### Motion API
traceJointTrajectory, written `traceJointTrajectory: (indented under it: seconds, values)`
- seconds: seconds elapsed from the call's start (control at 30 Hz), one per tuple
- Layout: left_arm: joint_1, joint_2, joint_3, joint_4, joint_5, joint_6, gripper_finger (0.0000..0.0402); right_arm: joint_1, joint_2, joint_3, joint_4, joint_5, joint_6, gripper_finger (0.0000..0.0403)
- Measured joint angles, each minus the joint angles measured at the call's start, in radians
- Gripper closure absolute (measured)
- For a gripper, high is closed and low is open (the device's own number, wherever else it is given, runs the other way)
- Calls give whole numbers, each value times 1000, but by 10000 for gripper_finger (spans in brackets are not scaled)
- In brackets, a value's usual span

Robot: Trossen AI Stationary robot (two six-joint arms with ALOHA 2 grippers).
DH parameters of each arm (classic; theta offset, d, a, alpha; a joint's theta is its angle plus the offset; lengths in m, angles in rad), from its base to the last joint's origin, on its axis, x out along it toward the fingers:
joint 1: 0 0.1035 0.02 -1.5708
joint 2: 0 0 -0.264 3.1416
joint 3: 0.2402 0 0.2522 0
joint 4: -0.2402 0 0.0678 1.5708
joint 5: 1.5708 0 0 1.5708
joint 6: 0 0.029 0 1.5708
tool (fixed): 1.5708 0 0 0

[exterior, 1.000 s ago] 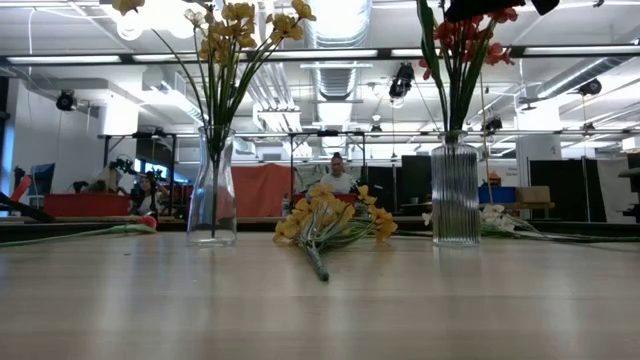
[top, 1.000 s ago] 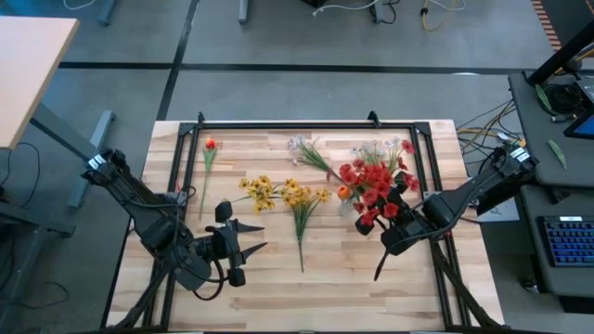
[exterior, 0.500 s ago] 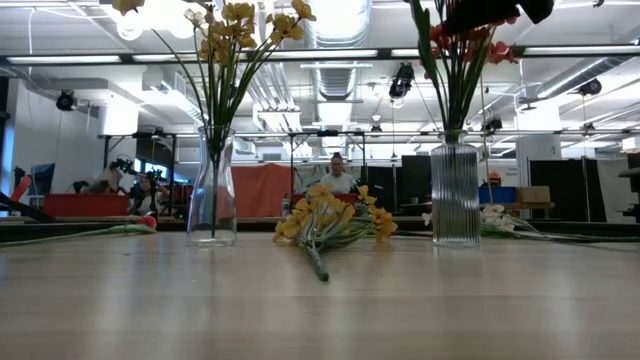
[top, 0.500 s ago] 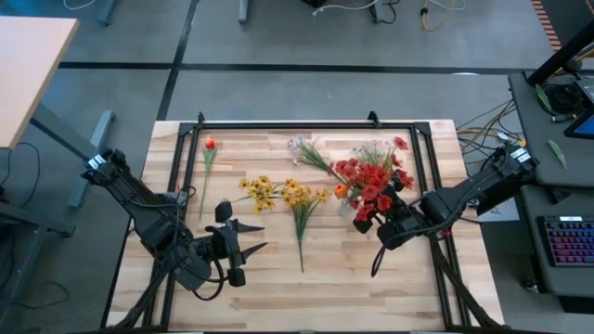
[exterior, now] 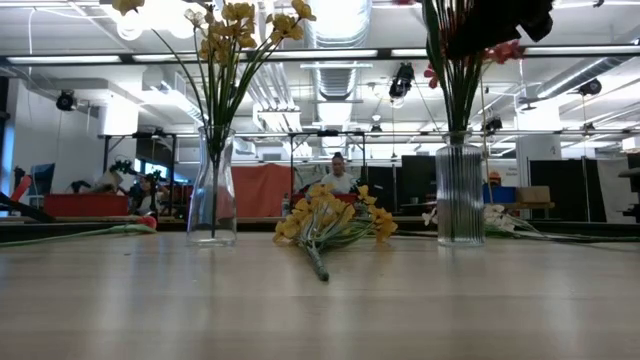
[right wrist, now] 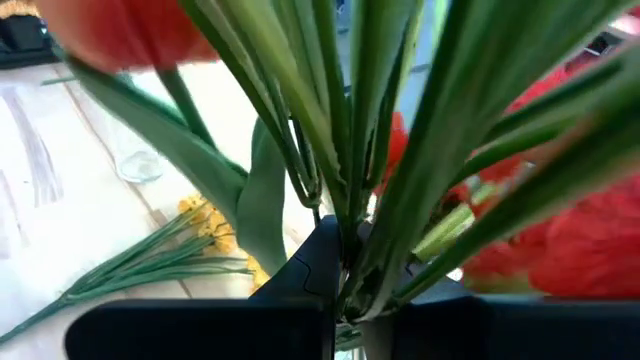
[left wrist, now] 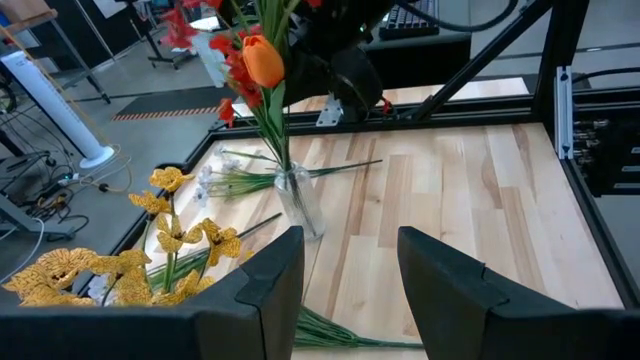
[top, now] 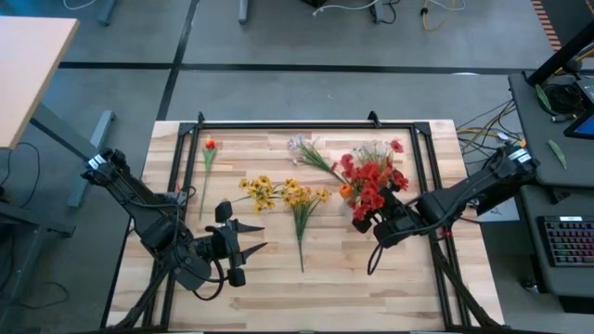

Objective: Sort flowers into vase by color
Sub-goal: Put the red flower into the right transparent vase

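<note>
Right gripper (top: 379, 225): my fingers are clamped on a red spray (top: 371, 183), gripping its green stalks over the right vase (exterior: 459, 195).
Red spray: blossoms high above the table; stalks run down into the ribbed vase mouth.
Left gripper (top: 252, 236): my fingers stand partly apart, grasping nothing, above the near-left table (top: 334, 288).
Yellow vase (exterior: 213, 190): clear, upright, with yellow flowers (exterior: 240, 20) standing in it.
Yellow spray (top: 302, 206): flat at mid-table, between the vases.
Red stem (top: 208, 158): flat, far left.
White flowers (top: 306, 150): flat near the far edge.
</note>
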Motion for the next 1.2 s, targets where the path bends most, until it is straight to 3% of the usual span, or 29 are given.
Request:
traceJointTrajectory:
  seconds: [0.7, 1.2]
  values:
    - [0, 0, -1, -2, 0, 0, 253, -5, 6, -84, 78, -2, 0, 390]
    - [0, 0, -1, -2, 0, 0, 253, -22, 146, -99, 111, 41, -9, 390]
